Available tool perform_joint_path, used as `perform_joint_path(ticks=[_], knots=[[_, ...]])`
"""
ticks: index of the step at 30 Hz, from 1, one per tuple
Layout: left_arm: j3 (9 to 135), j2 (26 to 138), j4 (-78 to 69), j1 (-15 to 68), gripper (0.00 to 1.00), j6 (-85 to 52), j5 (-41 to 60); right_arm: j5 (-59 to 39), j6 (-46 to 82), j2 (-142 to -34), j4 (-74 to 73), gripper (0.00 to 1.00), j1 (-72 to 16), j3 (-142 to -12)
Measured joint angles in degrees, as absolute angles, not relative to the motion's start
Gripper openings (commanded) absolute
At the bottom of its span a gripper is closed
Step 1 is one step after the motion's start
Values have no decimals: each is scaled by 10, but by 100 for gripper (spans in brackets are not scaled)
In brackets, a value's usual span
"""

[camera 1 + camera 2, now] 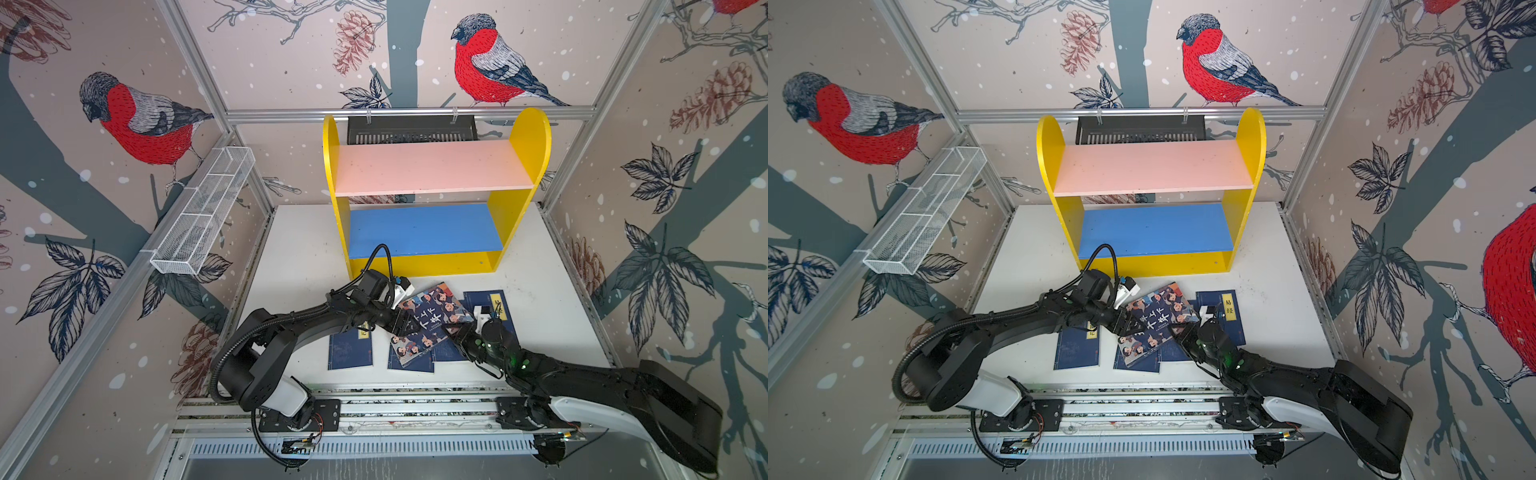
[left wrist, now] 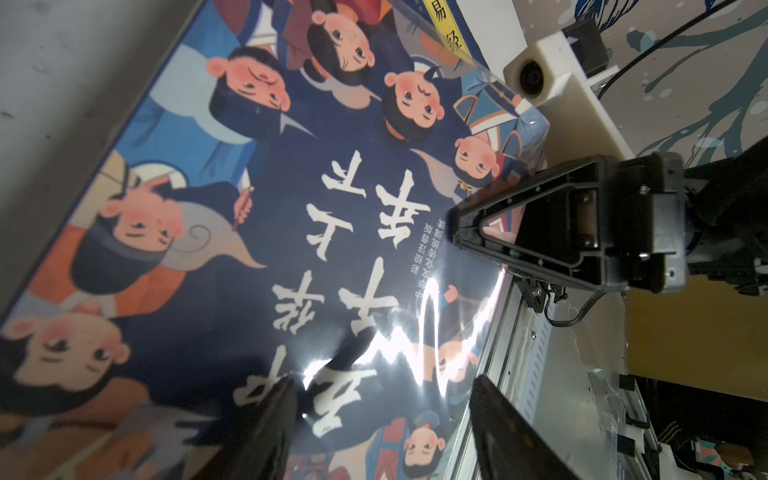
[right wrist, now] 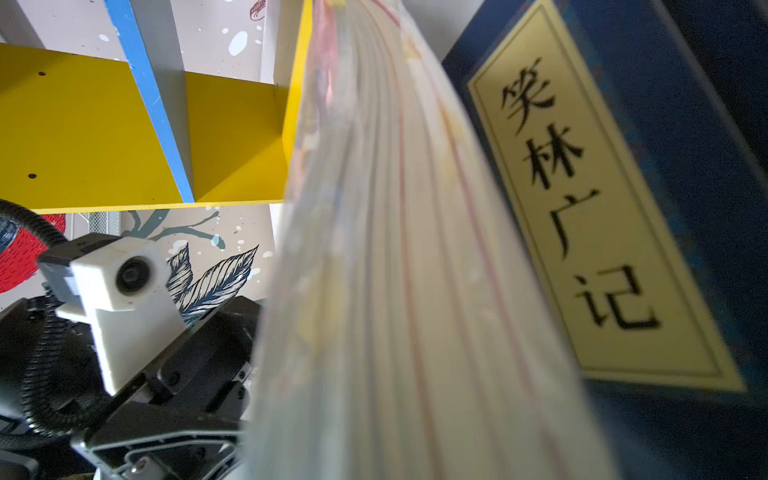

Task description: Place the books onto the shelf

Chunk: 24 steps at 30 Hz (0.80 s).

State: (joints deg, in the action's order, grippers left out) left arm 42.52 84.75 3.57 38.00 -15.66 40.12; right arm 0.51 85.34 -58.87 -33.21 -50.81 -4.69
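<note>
At the left, the left hand (image 1: 400,325) is seen with its fingers (image 2: 266,428) spread apart against the face of the cartoon-cover book (image 1: 432,318); nothing is clamped by it. The book is held tilted above the tabletop (image 1: 540,332), in front of the shelf (image 1: 424,264) and not yet on it. Further right, the right hand (image 1: 454,330) is seen closed on the book's right edge; how much of the page block is caught cannot be told.

A slip is judged the main risk. Only one edge is pinched, the cover is glossy, and the pages are seen fanning in the right wrist view, so the book could be dropped or splayed open. The shelf's yellow front lip could also be struck if the book is carried low.

A wire basket (image 1: 203,212) is fixed to the left wall, well apart. One navy book (image 1: 351,353) lies under the left arm, and another navy book (image 1: 411,365) is partly covered by the raised book. A further navy book (image 1: 478,297) lies just beside the right hand, where it could be dragged. A black slotted tray (image 1: 411,129) is hung behind the shelf, out of the way.
</note>
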Motion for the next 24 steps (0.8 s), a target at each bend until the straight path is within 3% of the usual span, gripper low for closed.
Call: perform_joint_path(ticks=[8,24], knots=[[485,774,133,378,72,-105,398,5,836,-530,-284,5,-508,-49],[462,669,182,257,76,-152,401,-20,793,-475,-149,4,-499,-126]])
